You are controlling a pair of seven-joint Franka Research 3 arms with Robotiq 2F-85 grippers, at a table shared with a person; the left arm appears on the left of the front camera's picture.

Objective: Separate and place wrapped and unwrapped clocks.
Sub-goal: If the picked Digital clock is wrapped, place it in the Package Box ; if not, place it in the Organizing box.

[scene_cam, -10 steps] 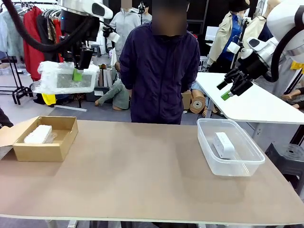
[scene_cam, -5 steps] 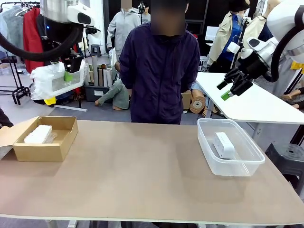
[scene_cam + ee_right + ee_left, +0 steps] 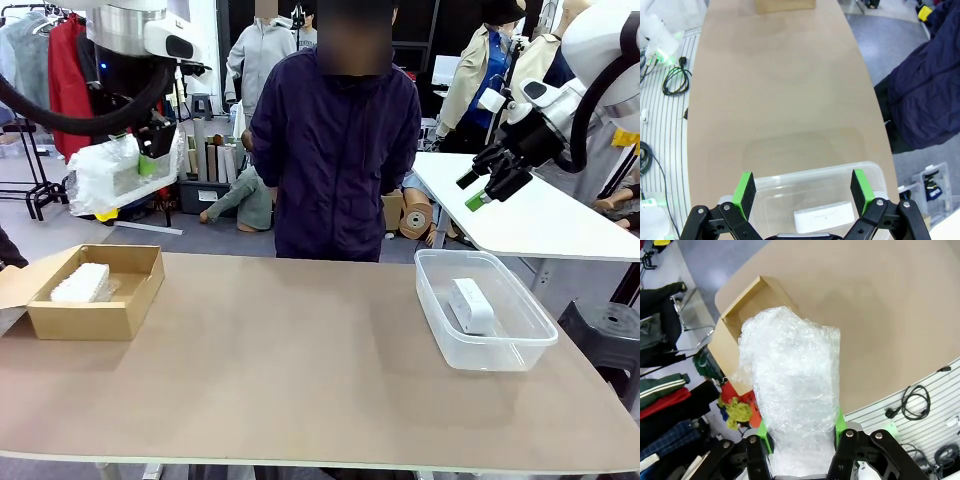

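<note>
The surface (image 3: 300, 360) lay bare through its middle; a cardboard box (image 3: 95, 295) blocked the 9 o'clock side, a clear bin (image 3: 485, 345) the 3 o'clock side, a person (image 3: 335, 150) at 12

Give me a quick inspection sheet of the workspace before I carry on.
Surface: tan table, bare between box and bin.
Job's things: wrapped clock held high above the cardboard box; second wrapped clock inside that box; bare clock in the clear bin.
Clutter: nothing seen on the table.
Grippers: left gripper shut on the wrapped clock; right gripper open, empty, raised above the bin.
Cables: black cables on the slatted floor beside the table.
Surroundings: person standing at the far edge; clothes rack behind.
</note>
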